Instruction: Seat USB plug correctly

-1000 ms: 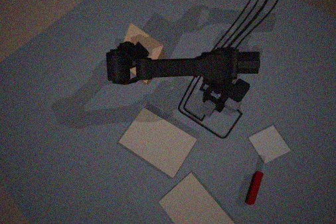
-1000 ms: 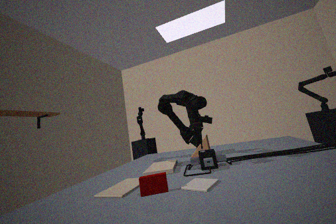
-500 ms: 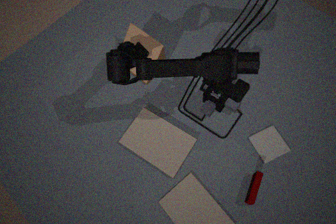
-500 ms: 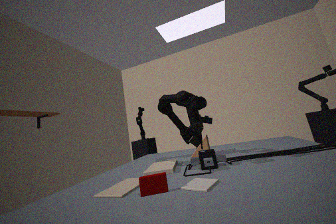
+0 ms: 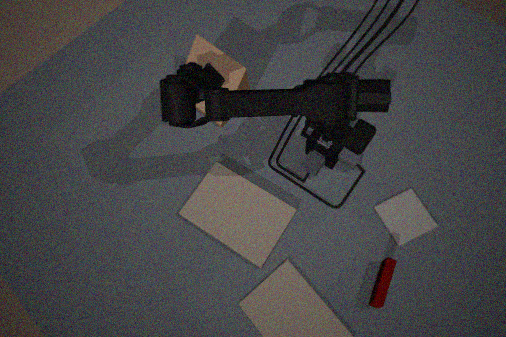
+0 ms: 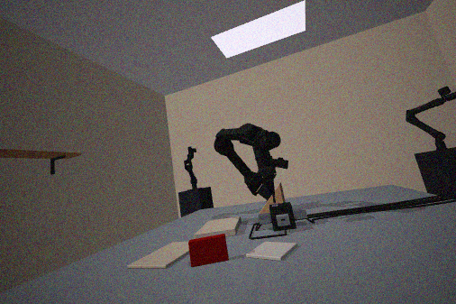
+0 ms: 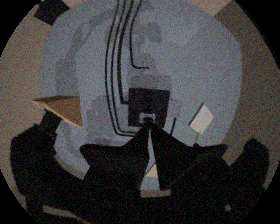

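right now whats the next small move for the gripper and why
Probably a slow pull straight up, keeping the grip. The gripper is shut on the plug at the cube's top, and the plug is in the wrong way round, so it likely has to come out before it can be turned. The black cables run close by, so small and gentle seems best.

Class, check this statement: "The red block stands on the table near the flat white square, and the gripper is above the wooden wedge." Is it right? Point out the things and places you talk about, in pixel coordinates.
Not quite: the gripper (image 7: 148, 125) is at the power cube (image 7: 139, 102) (image 6: 276, 210), as the wrist view shows. The rest stands.
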`<action>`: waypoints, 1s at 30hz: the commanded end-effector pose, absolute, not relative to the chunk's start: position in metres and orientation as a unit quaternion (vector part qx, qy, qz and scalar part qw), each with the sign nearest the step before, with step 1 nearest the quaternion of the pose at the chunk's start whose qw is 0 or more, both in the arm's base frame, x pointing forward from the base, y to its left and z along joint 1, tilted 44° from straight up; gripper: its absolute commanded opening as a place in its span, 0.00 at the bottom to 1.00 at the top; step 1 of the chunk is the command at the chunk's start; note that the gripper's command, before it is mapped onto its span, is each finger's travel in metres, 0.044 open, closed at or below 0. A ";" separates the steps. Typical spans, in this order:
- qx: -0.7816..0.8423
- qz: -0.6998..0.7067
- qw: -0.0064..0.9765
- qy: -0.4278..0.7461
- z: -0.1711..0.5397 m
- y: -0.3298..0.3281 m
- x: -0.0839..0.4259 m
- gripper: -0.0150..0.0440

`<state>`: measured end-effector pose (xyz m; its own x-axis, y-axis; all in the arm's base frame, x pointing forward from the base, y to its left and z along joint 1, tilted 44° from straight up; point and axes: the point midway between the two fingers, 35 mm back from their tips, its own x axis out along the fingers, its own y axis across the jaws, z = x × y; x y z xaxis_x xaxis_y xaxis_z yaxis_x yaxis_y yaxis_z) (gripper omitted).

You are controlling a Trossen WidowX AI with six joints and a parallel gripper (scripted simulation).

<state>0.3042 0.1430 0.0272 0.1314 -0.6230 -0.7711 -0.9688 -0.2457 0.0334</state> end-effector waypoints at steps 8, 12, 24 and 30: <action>-0.710 0.346 0.249 0.560 0.027 0.142 0.305 0.25; -0.710 0.346 0.249 0.560 0.026 0.142 0.305 0.25; -0.710 0.346 0.249 0.560 0.025 0.141 0.305 0.25; -0.710 0.346 0.249 0.560 0.025 0.140 0.305 0.25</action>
<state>0.3045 0.1407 0.0245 0.1299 -0.6221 -0.7721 -0.9689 -0.2450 0.0343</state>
